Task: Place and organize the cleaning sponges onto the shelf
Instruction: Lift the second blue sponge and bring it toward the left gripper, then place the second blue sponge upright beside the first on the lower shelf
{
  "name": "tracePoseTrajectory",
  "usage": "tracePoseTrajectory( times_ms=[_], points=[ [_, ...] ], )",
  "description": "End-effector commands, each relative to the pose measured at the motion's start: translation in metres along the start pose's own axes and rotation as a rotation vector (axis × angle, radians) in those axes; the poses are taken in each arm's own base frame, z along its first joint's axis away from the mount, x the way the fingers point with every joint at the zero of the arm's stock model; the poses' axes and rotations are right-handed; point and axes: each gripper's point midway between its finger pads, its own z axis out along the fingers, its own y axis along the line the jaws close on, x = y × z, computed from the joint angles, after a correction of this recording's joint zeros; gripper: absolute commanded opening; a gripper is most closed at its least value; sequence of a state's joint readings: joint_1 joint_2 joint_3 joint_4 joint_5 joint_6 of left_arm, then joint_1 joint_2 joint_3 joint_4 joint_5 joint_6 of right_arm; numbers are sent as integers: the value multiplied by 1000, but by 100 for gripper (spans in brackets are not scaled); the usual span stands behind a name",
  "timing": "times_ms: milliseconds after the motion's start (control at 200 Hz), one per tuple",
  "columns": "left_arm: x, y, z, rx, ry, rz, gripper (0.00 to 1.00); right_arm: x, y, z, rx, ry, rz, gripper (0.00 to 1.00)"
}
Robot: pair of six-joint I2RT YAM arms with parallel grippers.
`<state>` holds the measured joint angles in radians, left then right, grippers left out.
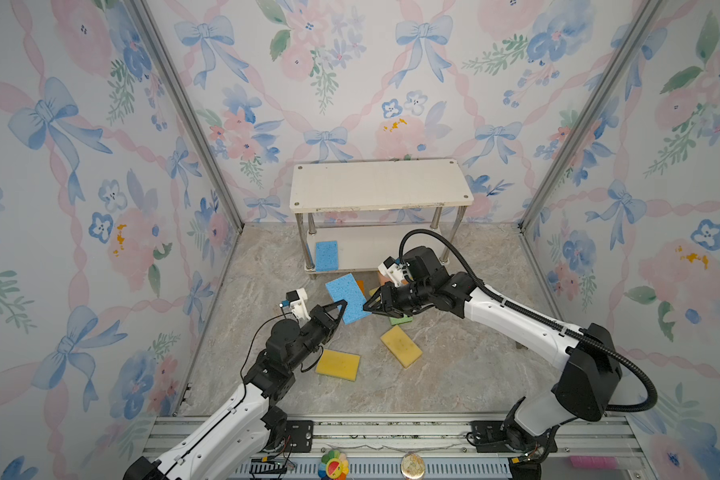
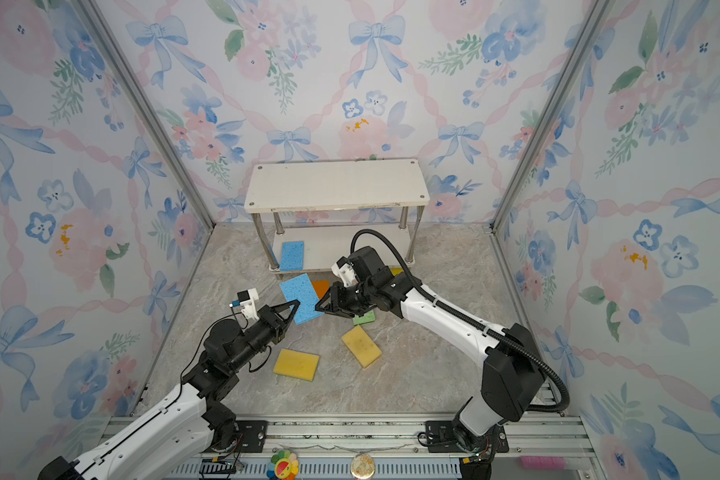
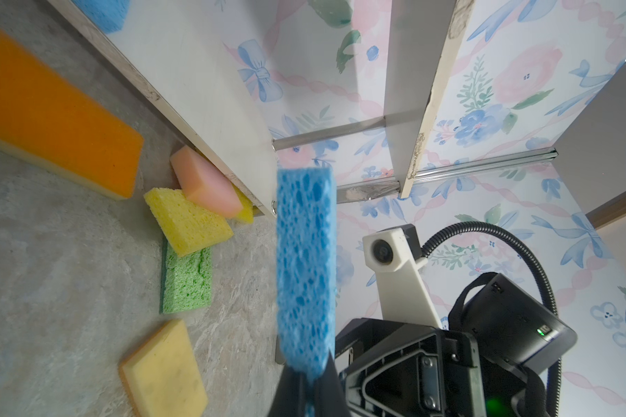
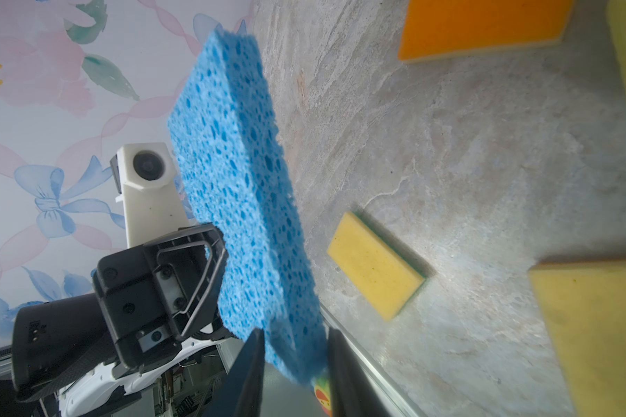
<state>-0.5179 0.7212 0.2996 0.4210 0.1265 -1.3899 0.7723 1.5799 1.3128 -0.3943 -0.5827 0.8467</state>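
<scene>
I'm pinching a blue sponge (image 1: 346, 291) with the left end effector (image 1: 342, 306); the right end effector (image 1: 365, 307) is straddling it, grip unclear. Only a second blue sponge (image 1: 327, 255) is sitting on the shelf (image 1: 379, 187).

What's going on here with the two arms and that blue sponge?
It looks like a handover. The left gripper has its jaws shut on one end of the raised blue sponge. The right gripper has its jaws either side of the other end, but it is unclear whether they grip. A second blue sponge lies on the lower board of the shelf. A yellow sponge, tan-yellow sponge, green sponge, orange sponge and pink sponge are on the floor.
</scene>
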Motion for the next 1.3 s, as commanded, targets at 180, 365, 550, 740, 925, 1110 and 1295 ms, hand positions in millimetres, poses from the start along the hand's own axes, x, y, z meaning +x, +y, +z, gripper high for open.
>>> tracePoseTrajectory(
  times_ms=[180, 365, 550, 740, 925, 1110, 1295],
  points=[
    [-2, -18, 3, 43, -1, 13, 0, 5, 13, 2, -12, 11, -30, 20],
    [-1, -17, 3, 43, 3, 11, 0, 4, 11, 1, -2, 7, -29, 7],
    [-1, -13, 3, 35, 4, 1, 0, 2, 9, 2, 7, 3, -29, 1],
    [-1, -11, 3, 30, 2, -3, 12, 0, 9, 3, 11, -2, -27, 0],
    [0, -10, 4, 27, 6, 5, 62, -2, 4, 4, 34, -10, -18, 0],
    [-3, -11, 2, 14, -8, 33, 88, -21, -9, -6, 88, -67, 13, 0],
    [-25, 14, -18, -258, -95, 168, 92, -54, -35, -18, 138, -166, 108, 0]
  ],
)
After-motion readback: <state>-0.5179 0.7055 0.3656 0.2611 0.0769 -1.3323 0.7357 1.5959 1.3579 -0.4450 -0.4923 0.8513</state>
